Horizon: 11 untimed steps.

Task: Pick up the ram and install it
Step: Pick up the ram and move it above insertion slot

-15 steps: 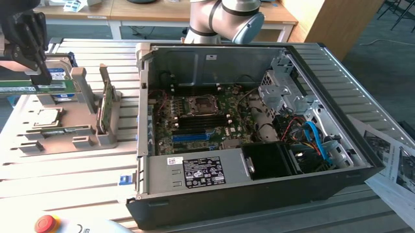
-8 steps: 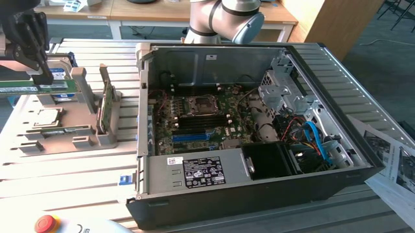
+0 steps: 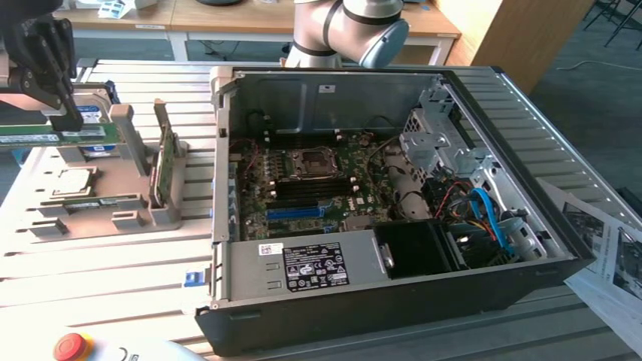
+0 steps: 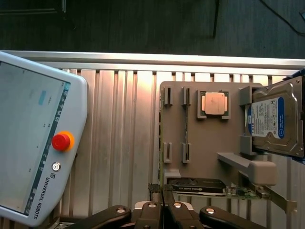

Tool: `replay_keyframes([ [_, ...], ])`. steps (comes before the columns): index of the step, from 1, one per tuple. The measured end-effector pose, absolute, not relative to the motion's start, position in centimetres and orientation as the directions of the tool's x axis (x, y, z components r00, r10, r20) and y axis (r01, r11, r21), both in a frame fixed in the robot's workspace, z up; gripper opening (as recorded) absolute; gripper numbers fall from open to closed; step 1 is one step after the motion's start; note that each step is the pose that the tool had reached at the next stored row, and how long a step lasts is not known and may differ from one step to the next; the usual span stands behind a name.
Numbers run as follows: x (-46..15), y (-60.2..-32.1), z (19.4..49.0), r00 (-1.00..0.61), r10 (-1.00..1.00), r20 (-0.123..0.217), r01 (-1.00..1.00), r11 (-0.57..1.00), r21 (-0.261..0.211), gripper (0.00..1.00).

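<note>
The fingers (image 3: 71, 119) were closed on the ram (image 3: 35, 138), held level above the grey holder (image 3: 120, 204) at the exterior view's left, its long axis left-to-right, the open computer case (image 3: 331, 331) well apart rightwards.

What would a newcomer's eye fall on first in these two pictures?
The open computer case in the middle of the exterior view, its motherboard laid bare, draws the eye first. At that view's left, the gripper is shut on the ram, a green stick, by a grey parts holder. In the wrist view, the teach pendant's red button stands out.
</note>
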State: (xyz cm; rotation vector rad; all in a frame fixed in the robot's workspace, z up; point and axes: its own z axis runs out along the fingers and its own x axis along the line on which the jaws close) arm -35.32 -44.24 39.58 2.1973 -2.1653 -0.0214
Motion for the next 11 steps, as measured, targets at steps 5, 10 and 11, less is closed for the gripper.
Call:
replay_keyframes([
  [5,-35.32,-44.24,39.57,0.015,-1.0,0.027,-0.999,-0.014,0.042,0.12],
  [10,-35.32,-44.24,39.57,0.015,-1.0,0.026,-0.999,-0.014,0.041,0.12],
  [11,-35.32,-44.24,39.57,0.015,-1.0,0.026,-0.999,-0.014,0.041,0.12],
])
